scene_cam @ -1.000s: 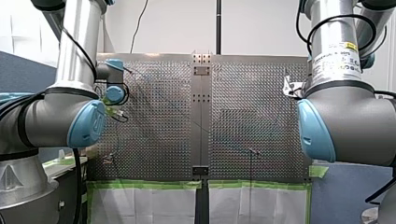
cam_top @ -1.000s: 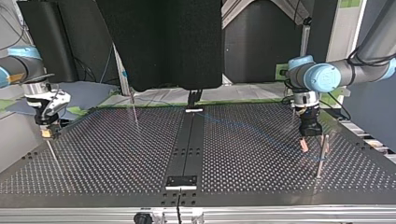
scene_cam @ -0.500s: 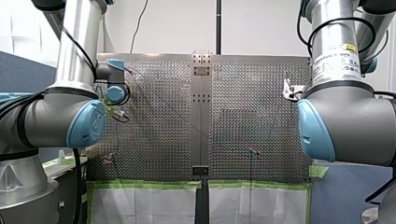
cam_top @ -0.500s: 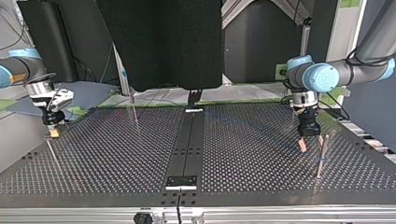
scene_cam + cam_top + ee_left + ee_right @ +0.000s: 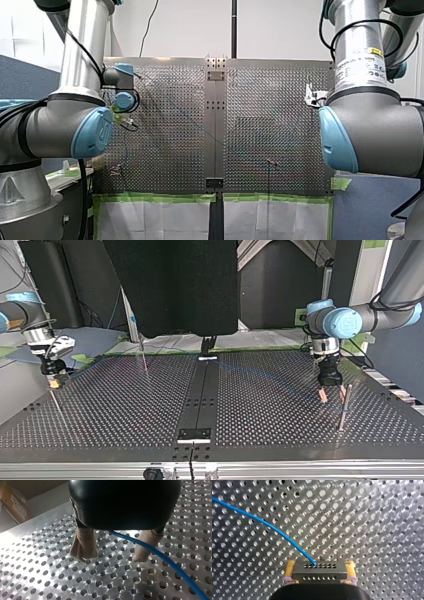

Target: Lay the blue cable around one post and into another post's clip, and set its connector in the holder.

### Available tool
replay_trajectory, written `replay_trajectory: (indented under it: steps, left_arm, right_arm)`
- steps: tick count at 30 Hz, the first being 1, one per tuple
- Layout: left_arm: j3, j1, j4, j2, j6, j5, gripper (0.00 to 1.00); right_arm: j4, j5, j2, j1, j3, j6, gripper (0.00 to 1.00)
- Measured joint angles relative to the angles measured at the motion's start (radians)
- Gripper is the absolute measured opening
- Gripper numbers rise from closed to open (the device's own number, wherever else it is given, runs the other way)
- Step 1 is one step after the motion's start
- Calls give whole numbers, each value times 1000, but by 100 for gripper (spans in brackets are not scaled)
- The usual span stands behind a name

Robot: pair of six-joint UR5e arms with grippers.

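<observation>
The right gripper [image 5: 320, 565] has its yellow-padded fingers [image 5: 290, 570] closed on the dark connector [image 5: 319, 573], one finger at each end of the block. The blue cable [image 5: 269, 526] leaves the connector's far face and arcs away ahead of the gripper, over the perforated table [image 5: 374, 517]. Seen in the top view, this gripper hangs low at the table's nine o'clock edge.

The left gripper [image 5: 112, 559] is at about three o'clock in that view, pointing down at the plate. Its beige-padded fingers [image 5: 84, 543] are spread wide and pinch nothing. The cable comes out from under the gripper's black body, passes between the fingers close to one of them, and runs on over the holes.

A metal post [image 5: 344, 405] stands upright just beside the left gripper, at roughly four o'clock from its fingertips in the top view. There the cable is a faint blue line stretched across the table from one gripper to the other. I cannot tell whether it touches that post. A thinner post [image 5: 144, 359] stands near eleven o'clock, well apart from both grippers.
</observation>
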Motion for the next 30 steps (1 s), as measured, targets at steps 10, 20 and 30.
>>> replay_trajectory:
  steps: [10, 20, 30]
  left_arm:
    - [0, -5, 0, 0, 2, 0, 100]
    - [0, -7, 0, 0, 3, 0, 100]
    - [0, -8, 0, 0, 4, 0, 100]
  right_arm:
    - [5, 0, 0, -15, -7, 4, 4]
    - [-1, 0, 1, -18, -7, 4, 4]
    - [-13, 6, 2, -18, -7, 5, 10]
